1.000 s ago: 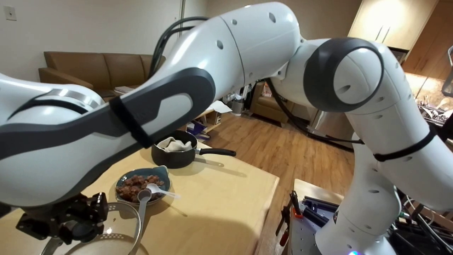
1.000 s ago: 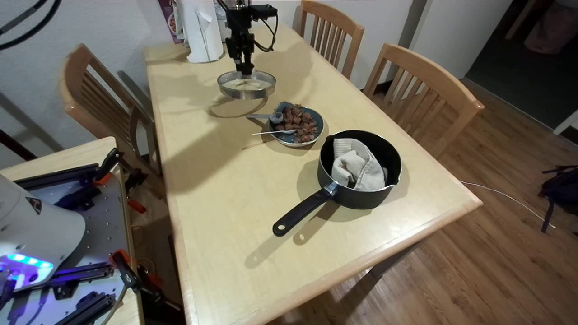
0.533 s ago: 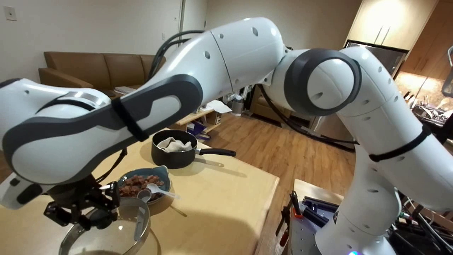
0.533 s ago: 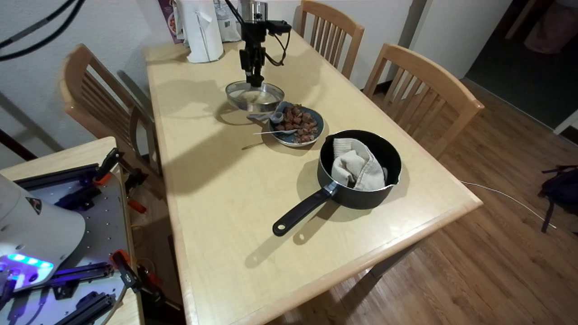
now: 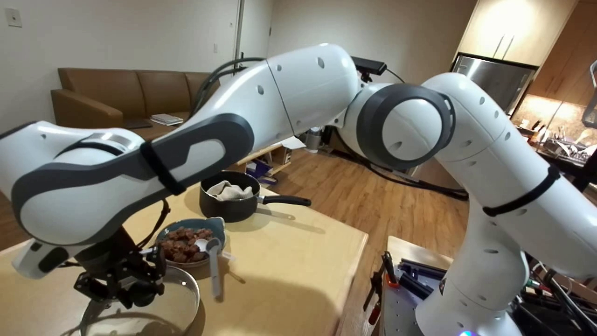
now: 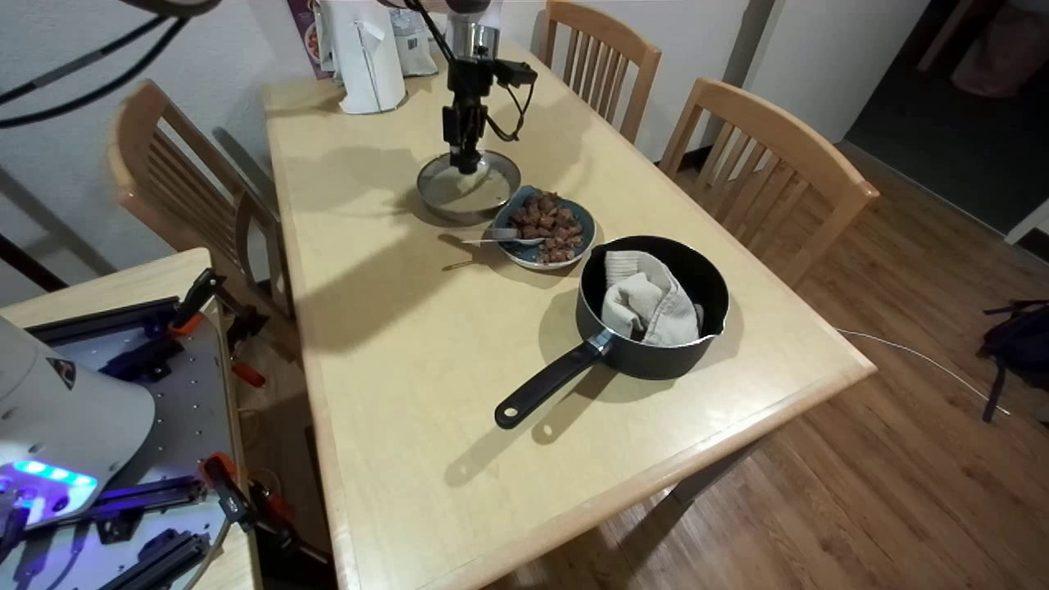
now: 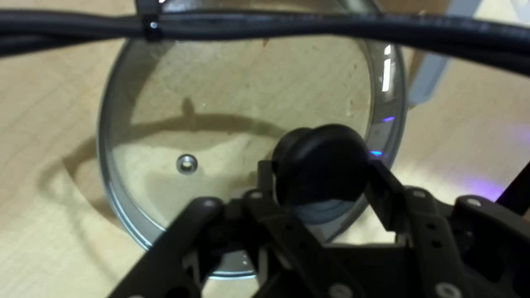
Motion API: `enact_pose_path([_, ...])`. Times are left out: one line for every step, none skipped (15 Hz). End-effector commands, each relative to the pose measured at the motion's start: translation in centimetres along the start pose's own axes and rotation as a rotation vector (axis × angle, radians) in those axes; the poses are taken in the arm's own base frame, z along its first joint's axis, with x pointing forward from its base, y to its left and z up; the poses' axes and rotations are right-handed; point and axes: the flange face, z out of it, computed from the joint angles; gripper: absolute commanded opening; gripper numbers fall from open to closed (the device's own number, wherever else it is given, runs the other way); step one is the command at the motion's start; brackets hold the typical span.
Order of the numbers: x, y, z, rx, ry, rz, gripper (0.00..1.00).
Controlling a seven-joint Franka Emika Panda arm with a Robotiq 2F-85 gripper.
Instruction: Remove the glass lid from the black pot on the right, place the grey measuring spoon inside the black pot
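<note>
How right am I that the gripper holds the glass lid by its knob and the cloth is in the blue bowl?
Not quite: the cloth is in the black pot, as both exterior views show. The gripper does hold the glass lid by its knob.

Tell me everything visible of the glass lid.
The glass lid is round and clear, with a shiny metal-looking rim, a small metal-ringed hole and a dark knob. It is off the pot, knob upward, beside the blue dish. The pincer grips the knob; I can't tell whether the lid touches the table or dish.
</note>
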Motion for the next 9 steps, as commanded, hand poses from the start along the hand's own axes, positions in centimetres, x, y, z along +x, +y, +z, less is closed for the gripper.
enact_pose_path([-0.8, 1.1, 2.3, 0.044, 0.054, -0.012, 0.34])
enact_pose_path([-0.8, 1.1, 2.1, 0.054, 0.062, -0.011, 0.34])
enact_pose_path([-0.8, 1.4, 1.9, 0.041, 0.044, -0.009, 0.34])
enact_pose_path([-0.9, 1.4, 1.6, 0.042, 0.057, 0.004, 0.46])
enact_pose_path([-1.1, 1.4, 1.4, 0.044, 0.061, 0.021, 0.84])
enact_pose_path([-1.3, 1.3, 1.0, 0.046, 0.057, 0.024, 0.84])
enact_pose_path([-1.4, 1.3, 0.5, 0.041, 0.049, 0.031, 0.88])
enact_pose_path([-1.5, 1.2, 0.1, 0.040, 0.053, 0.035, 0.94])
enact_pose_path([-1.6, 1.0, -0.7, 0.024, 0.050, 0.043, 0.98])
